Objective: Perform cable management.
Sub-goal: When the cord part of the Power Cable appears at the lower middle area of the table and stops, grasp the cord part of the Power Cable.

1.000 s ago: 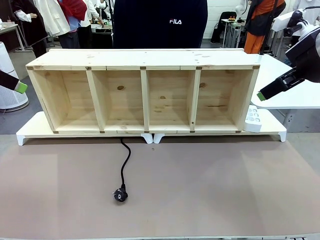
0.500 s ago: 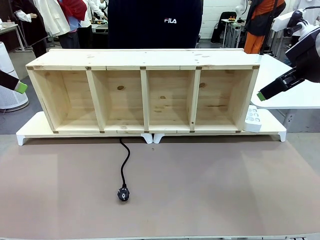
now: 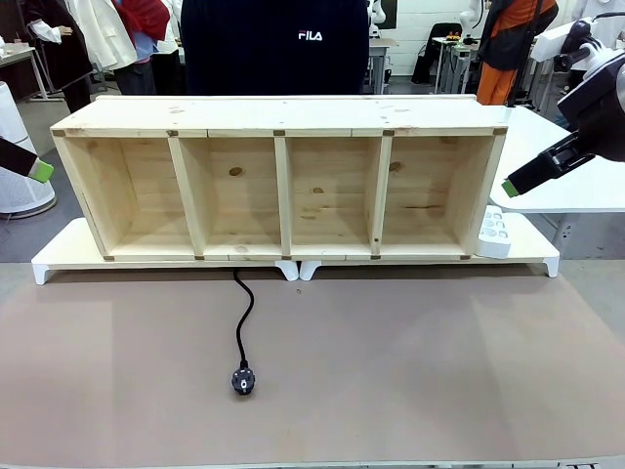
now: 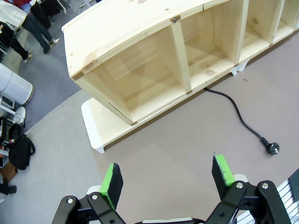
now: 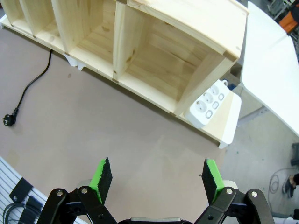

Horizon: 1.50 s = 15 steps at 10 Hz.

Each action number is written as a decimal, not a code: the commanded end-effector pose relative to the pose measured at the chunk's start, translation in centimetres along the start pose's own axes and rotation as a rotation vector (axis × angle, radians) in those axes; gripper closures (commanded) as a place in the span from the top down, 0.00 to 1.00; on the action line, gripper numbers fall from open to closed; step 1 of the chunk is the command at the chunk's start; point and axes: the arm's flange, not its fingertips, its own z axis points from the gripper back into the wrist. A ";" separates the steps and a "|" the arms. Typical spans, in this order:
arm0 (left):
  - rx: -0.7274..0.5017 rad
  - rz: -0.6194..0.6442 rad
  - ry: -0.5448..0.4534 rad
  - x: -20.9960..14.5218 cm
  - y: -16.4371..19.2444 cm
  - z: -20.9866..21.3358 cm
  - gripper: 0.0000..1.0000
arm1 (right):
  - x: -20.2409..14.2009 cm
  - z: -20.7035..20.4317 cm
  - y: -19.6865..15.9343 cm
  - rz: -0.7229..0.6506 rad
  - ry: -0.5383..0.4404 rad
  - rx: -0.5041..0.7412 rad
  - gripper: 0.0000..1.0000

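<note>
The left gripper [image 4: 167, 175] hangs with its jaws spread wide and nothing between the green pads, raised off the left end of the wooden shelf [image 3: 283, 132]. The right gripper [image 5: 157, 177] is likewise fully spread and empty, held up beyond the shelf's right end. Neither touches anything.

The cable [image 3: 240, 322] lies on the brown table top [image 3: 420, 371], well apart from both grippers. It emerges at the shelf's front edge below the second compartment from the left (counted in the front view). From there it curves gently toward the robot's side and ends in its plug [image 3: 243, 380], which lies on the table.

The shelf rests on a white base [image 3: 59, 256]. A white power strip [image 5: 209, 103] sits on that base just beside the shelf's right end wall. A person in a dark top [image 3: 273, 49] stands behind the shelf.
</note>
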 end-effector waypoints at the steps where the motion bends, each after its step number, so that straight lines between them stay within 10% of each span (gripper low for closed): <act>1: 0.000 0.000 -0.006 0.1 0.0 -0.2 1.00 | 1.3 0.4 0.9 0.002 0.018 0.007 1.00; 7: 0.000 0.000 -0.006 0.1 0.0 -0.2 1.00 | 8.4 1.0 9.0 -0.025 0.216 0.025 1.00; 15: 0.000 0.000 -0.006 0.1 0.0 -0.2 1.00 | 14.2 -8.5 24.6 0.066 0.222 0.104 1.00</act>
